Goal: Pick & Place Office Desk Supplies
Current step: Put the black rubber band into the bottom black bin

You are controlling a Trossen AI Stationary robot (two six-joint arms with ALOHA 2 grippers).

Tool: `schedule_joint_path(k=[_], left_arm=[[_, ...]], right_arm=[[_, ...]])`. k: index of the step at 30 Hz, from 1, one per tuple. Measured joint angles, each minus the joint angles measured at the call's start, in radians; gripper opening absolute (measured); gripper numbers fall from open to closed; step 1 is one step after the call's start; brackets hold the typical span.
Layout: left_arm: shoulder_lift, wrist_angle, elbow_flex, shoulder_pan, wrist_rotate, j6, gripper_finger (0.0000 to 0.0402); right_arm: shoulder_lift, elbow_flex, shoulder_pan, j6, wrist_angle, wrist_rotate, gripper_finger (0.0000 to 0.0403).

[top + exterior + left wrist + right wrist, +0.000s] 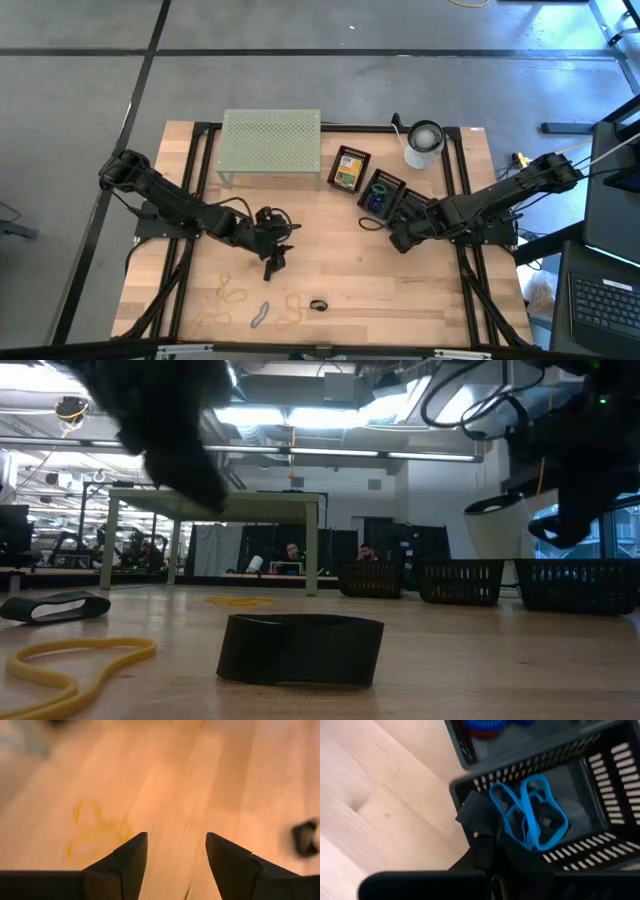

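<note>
My left gripper [272, 262] [175, 837] hangs open above the bare wood, fingers slanting down toward the right. Tan rubber bands [95, 830] [231, 293] and a black band [305, 837] [318, 304] lie flat on the table beyond it. My right gripper [397, 241] [492, 870] is shut on a black band [475, 820], beside the nearest of three small black baskets [415, 205]. That basket holds blue rubber bands [530, 815]. The middle basket [380, 190] holds blue and red items, and the far one [350, 168] holds a yellow-green box. My right gripper pinches the black band's lower end [487, 852] between its two shut fingers, which point steeply down. The band sticks out past the fingertips, its free end [470, 812] over the corner of the basket with the blue bands. Whether it touches the table, I cannot tell.
The pale green perforated rack [271, 145] stands at the back, the white cup [424, 143] at the back right. A grey band [260, 315] and more tan bands [290, 312] lie near the front edge. Bare wood lies between the two grippers.
</note>
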Motion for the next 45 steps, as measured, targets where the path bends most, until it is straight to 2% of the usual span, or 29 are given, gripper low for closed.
schedule_joint_path(k=[4, 9, 12, 16, 22, 29, 33, 39, 45], left_arm=[[0.013, -0.133, -0.001, -0.003, 0.027, -0.071, 0.0204], [0.04, -0.183, -0.001, -0.014, 0.091, -0.122, 0.0205], [0.05, -0.201, -0.001, -0.032, 0.156, -0.162, 0.0207], [0.052, -0.218, -0.001, -0.066, 0.206, -0.173, 0.021], [0.052, -0.23, -0.001, -0.097, 0.259, -0.174, 0.021], [0.063, -0.224, -0.001, -0.114, 0.261, -0.343, 0.021], [0.097, -0.217, -0.001, -0.102, 0.261, -0.443, 0.021], [0.176, -0.183, -0.001, -0.075, 0.314, -0.529, 0.021], [0.214, -0.167, 0.003, -0.062, 0.343, -0.493, 0.021]], right_arm=[[0.024, 0.0, 0.0, 0.0, -0.047, -0.035, 0.001], [0.036, 0.0, 0.0, 0.019, -0.106, -0.051, 0.0011], [0.036, 0.0, 0.0, 0.019, -0.106, -0.052, 0.0029], [0.036, 0.0, 0.0, 0.005, -0.105, -0.047, 0.0086], [0.036, 0.0, 0.0, -0.011, -0.105, 0.034, 0.0187], [0.036, 0.0, 0.0, -0.012, -0.105, 0.041, 0.0262], [0.036, 0.0, 0.0, -0.012, -0.104, 0.043, 0.0278], [0.036, 0.0, 0.0, -0.012, -0.102, 0.043, 0.0282], [0.036, 0.0, 0.0, -0.015, -0.102, 0.044, 0.0277]])
